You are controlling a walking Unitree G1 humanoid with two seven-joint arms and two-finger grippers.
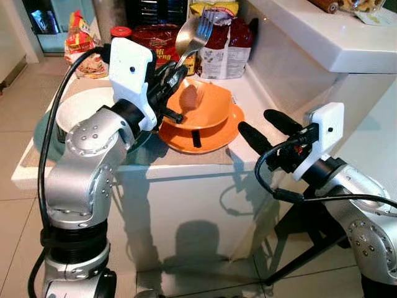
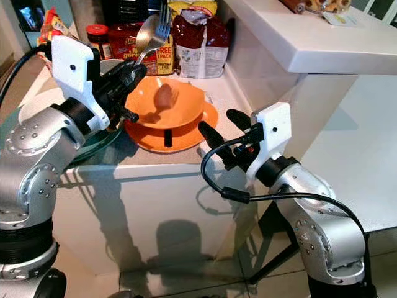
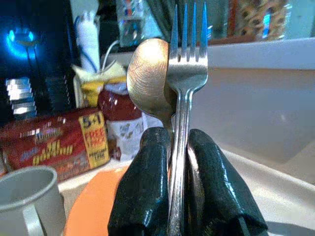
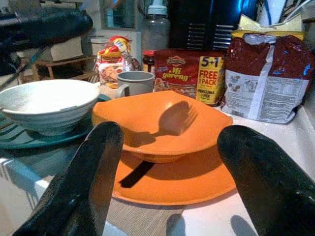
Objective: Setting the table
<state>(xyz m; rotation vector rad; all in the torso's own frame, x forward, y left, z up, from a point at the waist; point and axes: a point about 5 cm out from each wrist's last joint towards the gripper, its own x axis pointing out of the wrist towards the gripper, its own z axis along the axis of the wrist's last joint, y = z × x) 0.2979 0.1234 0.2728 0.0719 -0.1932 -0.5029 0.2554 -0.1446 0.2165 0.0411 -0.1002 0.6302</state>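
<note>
My left gripper point(image 1: 175, 76) is shut on a metal spoon point(image 1: 186, 37) and fork point(image 1: 203, 26), held upright together above the orange bowl point(image 1: 198, 104). In the left wrist view the spoon point(image 3: 147, 78) and fork point(image 3: 189, 54) stand between the black fingers point(image 3: 142, 191). The orange bowl sits on an orange plate point(image 1: 214, 133) on the white counter point(image 1: 260, 99). A white bowl point(image 1: 84, 105) rests on a teal plate point(image 1: 42, 133) to the left. My right gripper point(image 1: 268, 127) stands open just off the counter's front right corner, pointing at the orange plate point(image 4: 172, 177).
Food packets stand at the back: a red noodle pack point(image 4: 189, 73), a dark red bag point(image 4: 268, 78), a red-lidded jar point(image 1: 120, 32) and a grey mug point(image 4: 135, 82). A raised white ledge point(image 1: 322, 37) runs along the right. Tiled floor lies below.
</note>
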